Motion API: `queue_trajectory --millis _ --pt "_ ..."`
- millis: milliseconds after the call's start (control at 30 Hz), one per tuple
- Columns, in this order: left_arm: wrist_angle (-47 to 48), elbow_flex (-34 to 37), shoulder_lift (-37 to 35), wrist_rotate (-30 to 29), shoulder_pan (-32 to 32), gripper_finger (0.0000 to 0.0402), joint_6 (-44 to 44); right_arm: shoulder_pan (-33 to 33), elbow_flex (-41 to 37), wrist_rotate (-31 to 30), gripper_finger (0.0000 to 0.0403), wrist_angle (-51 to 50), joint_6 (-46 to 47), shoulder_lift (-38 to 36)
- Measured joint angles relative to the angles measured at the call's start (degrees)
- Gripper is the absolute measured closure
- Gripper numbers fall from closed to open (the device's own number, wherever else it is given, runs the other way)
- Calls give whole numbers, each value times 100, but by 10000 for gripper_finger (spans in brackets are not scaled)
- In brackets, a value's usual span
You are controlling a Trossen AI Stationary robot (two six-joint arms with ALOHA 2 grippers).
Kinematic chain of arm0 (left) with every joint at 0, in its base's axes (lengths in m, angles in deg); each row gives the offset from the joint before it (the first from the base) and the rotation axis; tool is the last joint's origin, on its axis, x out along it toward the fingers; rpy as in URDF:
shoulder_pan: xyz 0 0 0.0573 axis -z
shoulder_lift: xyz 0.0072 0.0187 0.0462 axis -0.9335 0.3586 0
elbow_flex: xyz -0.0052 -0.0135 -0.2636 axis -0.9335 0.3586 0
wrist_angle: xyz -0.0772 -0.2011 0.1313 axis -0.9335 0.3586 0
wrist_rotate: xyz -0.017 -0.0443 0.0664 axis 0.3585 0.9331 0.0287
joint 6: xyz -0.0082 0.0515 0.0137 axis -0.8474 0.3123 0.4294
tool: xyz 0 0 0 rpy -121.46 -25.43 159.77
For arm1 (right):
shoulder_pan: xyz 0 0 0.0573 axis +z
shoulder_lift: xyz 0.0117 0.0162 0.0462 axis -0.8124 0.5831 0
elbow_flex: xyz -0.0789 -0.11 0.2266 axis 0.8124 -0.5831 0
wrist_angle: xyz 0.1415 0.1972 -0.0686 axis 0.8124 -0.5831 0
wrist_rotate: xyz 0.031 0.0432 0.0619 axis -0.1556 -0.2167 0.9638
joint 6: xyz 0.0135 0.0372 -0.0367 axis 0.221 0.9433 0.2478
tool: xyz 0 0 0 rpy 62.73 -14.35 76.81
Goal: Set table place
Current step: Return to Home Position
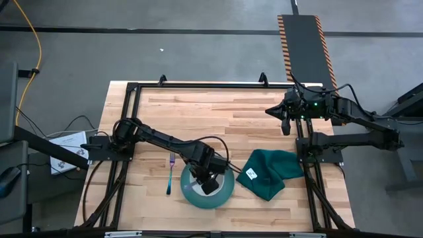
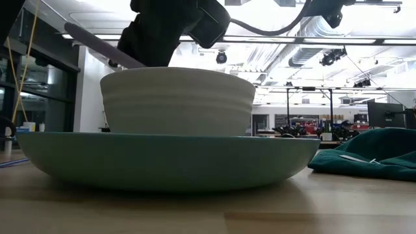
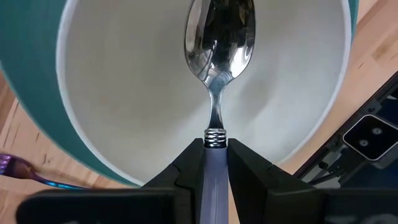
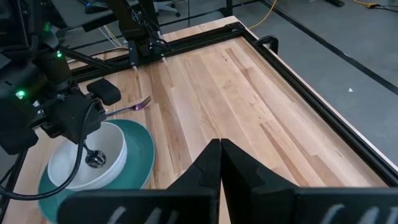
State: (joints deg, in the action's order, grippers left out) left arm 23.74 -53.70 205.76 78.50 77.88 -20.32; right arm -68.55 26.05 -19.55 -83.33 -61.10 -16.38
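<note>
A white bowl (image 1: 195, 181) stands on a round teal plate (image 1: 221, 196) near the table's near edge; both also show in the low view, the bowl (image 2: 177, 101) on the plate (image 2: 162, 159). My left gripper (image 3: 216, 163) is over the bowl, shut on a spoon (image 3: 219, 37) whose metal head is down inside the bowl. A fork (image 1: 170, 173) with a blue-purple handle lies flat on the table left of the plate. My right gripper (image 4: 219, 147) is shut and empty, raised at the table's far right (image 1: 285, 123). My left gripper pinches the spoon's blue-purple handle (image 3: 215, 171) between its two fingers, just behind the ringed neck. The fingers slant down from above and cross the spoon. The spoon is tilted, head down in the bowl (image 4: 94, 159), and the handle's free end (image 2: 97, 42) sticks up behind the gripper. Whether the head touches the bowl's bottom I cannot tell.
A dark green cloth (image 1: 271, 173) with a white tag lies crumpled right of the plate. A black frame (image 1: 211, 84) edges the wooden table (image 1: 218, 112), whose far half is bare planks.
</note>
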Motion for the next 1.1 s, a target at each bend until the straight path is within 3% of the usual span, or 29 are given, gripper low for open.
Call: queue_trajectory --millis 367,700,1100 --pt "-48 1 1 17 -1 345 2 0 0 0 402 0 -2 0" --pt "-114 2 0 18 -1 309 23 0 0 1 402 0 -2 0" --pt "-109 0 0 -55 -107 306 22 2 0 27 402 -2 -4 -2"
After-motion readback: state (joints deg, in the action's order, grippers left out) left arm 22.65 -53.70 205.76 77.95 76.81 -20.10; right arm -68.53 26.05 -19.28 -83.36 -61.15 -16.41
